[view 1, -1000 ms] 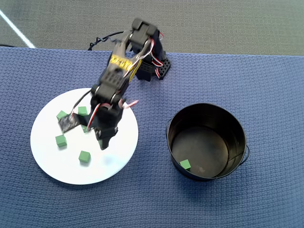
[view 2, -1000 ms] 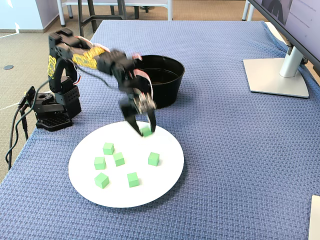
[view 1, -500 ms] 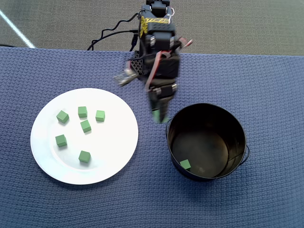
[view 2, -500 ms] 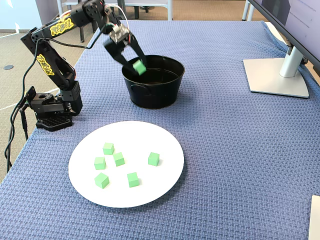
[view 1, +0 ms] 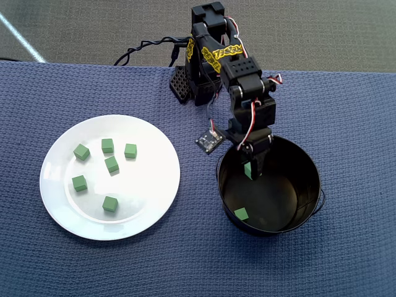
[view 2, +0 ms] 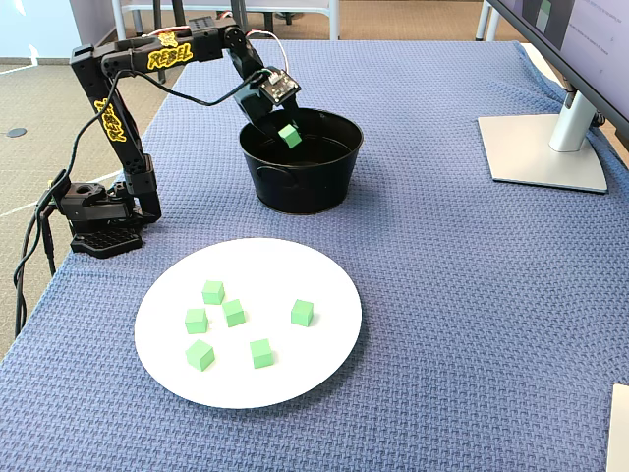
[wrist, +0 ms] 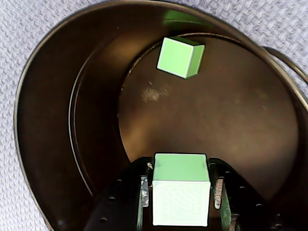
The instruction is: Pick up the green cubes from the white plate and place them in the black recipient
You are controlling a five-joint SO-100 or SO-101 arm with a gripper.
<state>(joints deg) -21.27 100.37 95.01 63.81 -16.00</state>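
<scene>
cube number two [wrist: 180, 195] hangs clamped in my claw [view 1: 248, 171], which a second ago was down on the white plate [view 1: 154, 204] and has since swung over the black recipient [view 2: 339, 167]. straight below me lies the pot's shiny floor, with one green cube [view 1: 241, 214] already resting there, just ahead of my fingertips in the wrist view. six cubes [view 2: 234, 313] wait on the plate, well off to my side. carry done, as i judge it; only the drop is left.
</scene>
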